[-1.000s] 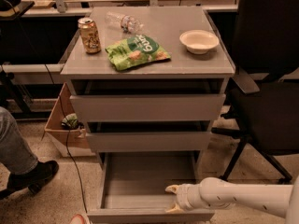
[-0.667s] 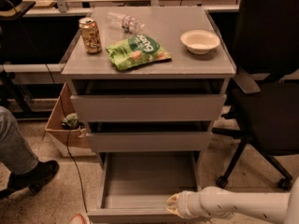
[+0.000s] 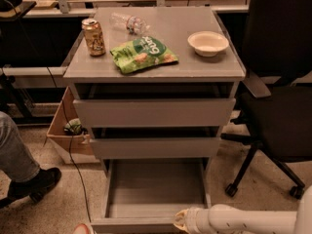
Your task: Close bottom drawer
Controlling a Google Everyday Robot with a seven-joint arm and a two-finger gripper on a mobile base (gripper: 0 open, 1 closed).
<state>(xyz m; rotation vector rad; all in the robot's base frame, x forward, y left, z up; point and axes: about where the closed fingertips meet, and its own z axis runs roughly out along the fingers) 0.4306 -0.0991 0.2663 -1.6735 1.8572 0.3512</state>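
Note:
The grey cabinet (image 3: 154,71) has three drawers. The bottom drawer (image 3: 155,184) is pulled far out and shows its bare grey tray; its front edge (image 3: 131,224) lies at the lower edge of the view. The middle drawer front (image 3: 155,148) and top drawer front (image 3: 154,112) stand slightly out. My gripper (image 3: 179,220) on the white arm (image 3: 239,220) comes in from the lower right and sits at the right end of the bottom drawer's front edge, low in the view.
On the cabinet top lie a soda can (image 3: 93,37), a plastic bottle (image 3: 128,22), a green chip bag (image 3: 143,53) and a white bowl (image 3: 208,43). A black office chair (image 3: 278,101) stands right. A cardboard box (image 3: 66,133) and a person's foot (image 3: 34,184) are left.
My gripper has dropped lower at the bottom drawer's front edge. The drawer looks equally open.

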